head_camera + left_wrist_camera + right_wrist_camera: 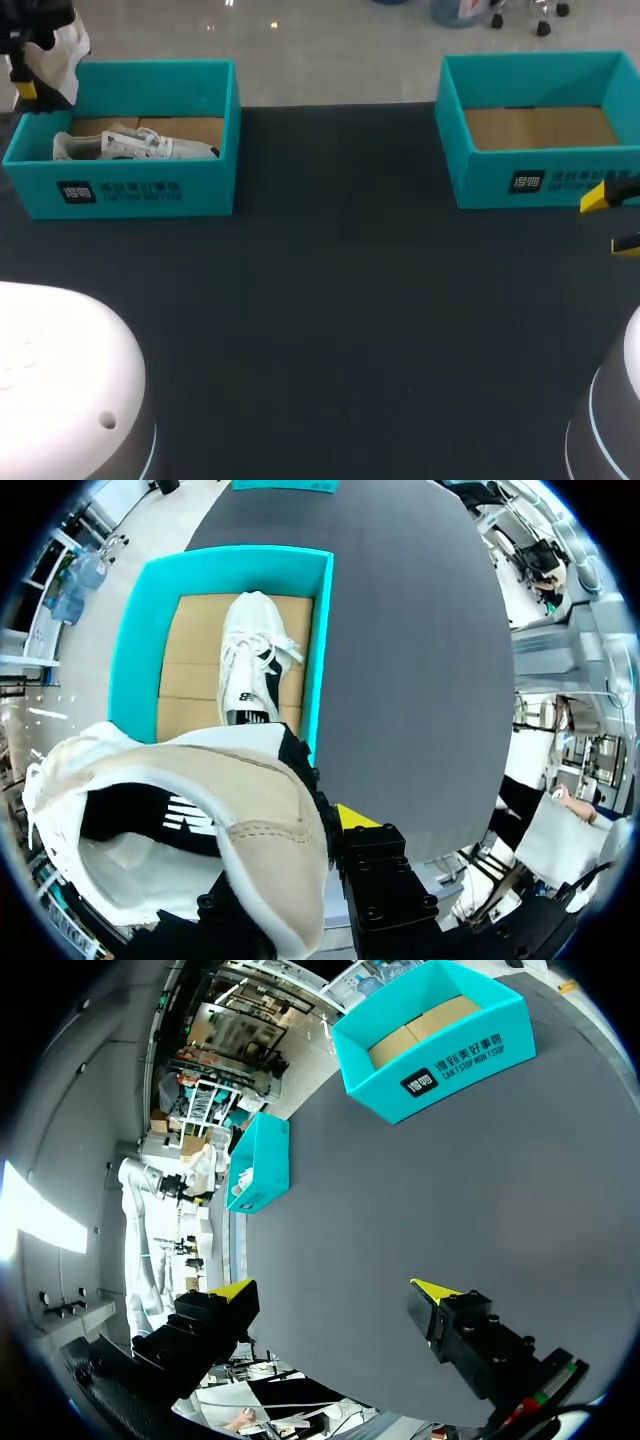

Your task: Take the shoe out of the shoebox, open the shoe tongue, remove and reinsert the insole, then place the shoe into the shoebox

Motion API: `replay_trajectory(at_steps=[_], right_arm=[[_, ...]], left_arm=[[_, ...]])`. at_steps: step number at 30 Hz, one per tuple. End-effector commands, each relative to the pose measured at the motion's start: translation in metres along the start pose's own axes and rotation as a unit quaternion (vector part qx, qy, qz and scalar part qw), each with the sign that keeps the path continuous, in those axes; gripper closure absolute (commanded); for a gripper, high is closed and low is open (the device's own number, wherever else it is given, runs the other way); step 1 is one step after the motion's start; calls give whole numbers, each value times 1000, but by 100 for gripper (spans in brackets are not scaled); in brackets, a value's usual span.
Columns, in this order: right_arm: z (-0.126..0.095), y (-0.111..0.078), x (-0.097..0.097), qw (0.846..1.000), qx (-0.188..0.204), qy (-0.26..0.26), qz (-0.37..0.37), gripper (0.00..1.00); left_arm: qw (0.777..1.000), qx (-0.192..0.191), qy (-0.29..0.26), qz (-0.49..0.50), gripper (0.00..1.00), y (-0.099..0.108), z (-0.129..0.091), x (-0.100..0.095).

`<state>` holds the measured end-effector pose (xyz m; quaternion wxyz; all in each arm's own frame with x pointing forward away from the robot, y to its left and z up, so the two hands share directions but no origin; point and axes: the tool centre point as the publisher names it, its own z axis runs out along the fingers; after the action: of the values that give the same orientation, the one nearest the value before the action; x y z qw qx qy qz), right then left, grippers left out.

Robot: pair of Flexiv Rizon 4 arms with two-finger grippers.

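surface [330, 300] dark, fills the frame | left shoebox [150, 190] upper left, second shoe [130, 145] lying inside | right shoebox [540, 180] upper right, cardboard floor showing | held shoe [200, 820] above the left shoebox, clamped in left pincer [318, 830], hiding one finger | right pincer [335, 1290] at right edge, fingers wide apart, partly cut off

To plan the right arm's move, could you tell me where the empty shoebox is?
The empty shoebox stands at the table's far right in the head view, just beyond the right hand, opposite the left shoebox with a shoe.
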<state>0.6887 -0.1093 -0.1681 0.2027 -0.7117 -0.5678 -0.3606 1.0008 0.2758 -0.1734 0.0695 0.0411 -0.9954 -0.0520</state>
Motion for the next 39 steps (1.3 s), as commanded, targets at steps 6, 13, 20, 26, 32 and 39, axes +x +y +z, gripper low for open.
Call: replay_trajectory(at_steps=[6,13,20,26,32,39], right_arm=[[0,-2,0,1000,-1,-1,0,0],[0,-2,0,1000,-1,-1,0,0],[0,-2,0,1000,-1,-1,0,0],[0,-2,0,1000,-1,-1,0,0],[0,-2,0,1000,-1,-1,0,0],[0,-2,0,1000,-1,-1,0,0]], left_arm=[[1000,-14,6,27,100,7,-5,-45],[999,-20,-19,41,100,10,-8,-79],[1000,-11,-8,23,100,15,-10,-105],[1000,-11,-8,23,100,15,-10,-105],[1000,-11,-8,23,100,15,-10,-105],[991,-33,-25,127,100,15,-10,-111]])
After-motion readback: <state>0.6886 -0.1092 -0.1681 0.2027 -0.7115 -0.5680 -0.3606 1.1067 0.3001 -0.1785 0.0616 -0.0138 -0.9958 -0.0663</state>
